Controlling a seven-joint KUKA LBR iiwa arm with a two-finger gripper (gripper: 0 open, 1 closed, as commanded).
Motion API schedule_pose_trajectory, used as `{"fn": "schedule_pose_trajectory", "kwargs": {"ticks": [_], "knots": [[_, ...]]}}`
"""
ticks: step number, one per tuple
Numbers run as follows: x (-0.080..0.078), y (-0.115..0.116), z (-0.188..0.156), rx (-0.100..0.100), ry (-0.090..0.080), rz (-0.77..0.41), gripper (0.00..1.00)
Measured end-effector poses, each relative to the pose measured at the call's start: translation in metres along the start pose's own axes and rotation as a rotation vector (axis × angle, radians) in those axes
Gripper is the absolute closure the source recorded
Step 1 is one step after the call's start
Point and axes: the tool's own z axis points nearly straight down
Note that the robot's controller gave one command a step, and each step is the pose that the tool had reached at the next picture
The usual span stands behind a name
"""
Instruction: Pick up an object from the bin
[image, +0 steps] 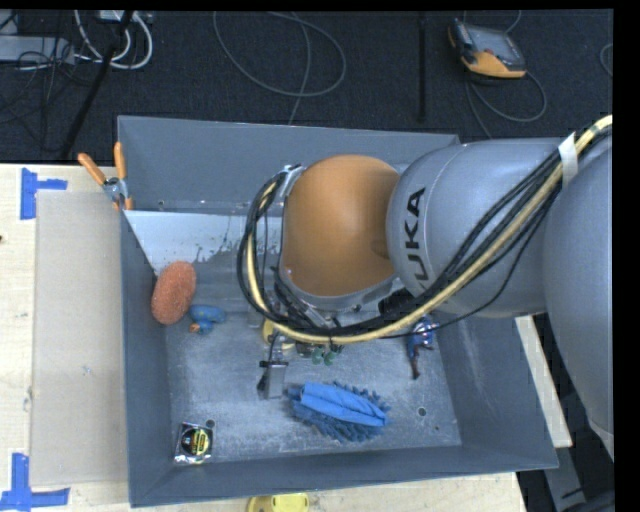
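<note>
My gripper (271, 373) hangs low over the bin floor near the middle, under the arm's orange cover. Just to its right and a little nearer the front lies a blue ruffled brush-like thing (338, 410), apart from the gripper. A small blue toy-like piece (205, 318) lies further left of the gripper, next to an orange-brown oval sponge (173, 292) resting against the bin's left wall.
A black and yellow tape measure (194, 441) lies in the front left corner. A small blue and dark tool (420, 340) shows at the right, partly under the arm. The arm and its cables cover the bin's back middle.
</note>
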Motion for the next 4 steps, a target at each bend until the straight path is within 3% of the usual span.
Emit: {"fn": "schedule_pose_trajectory", "kwargs": {"ticks": [1,2,3,4], "knots": [[-0.014,-0.014,0.035,-0.003,-0.008,0.046,0.00],[-0.032,-0.040,0.060,0.002,0.008,0.072,0.00],[-0.009,-0.084,0.044,0.000,-0.001,0.062,0.00],[-0.061,-0.089,0.082,0.000,-0.001,0.068,1.00]]}}
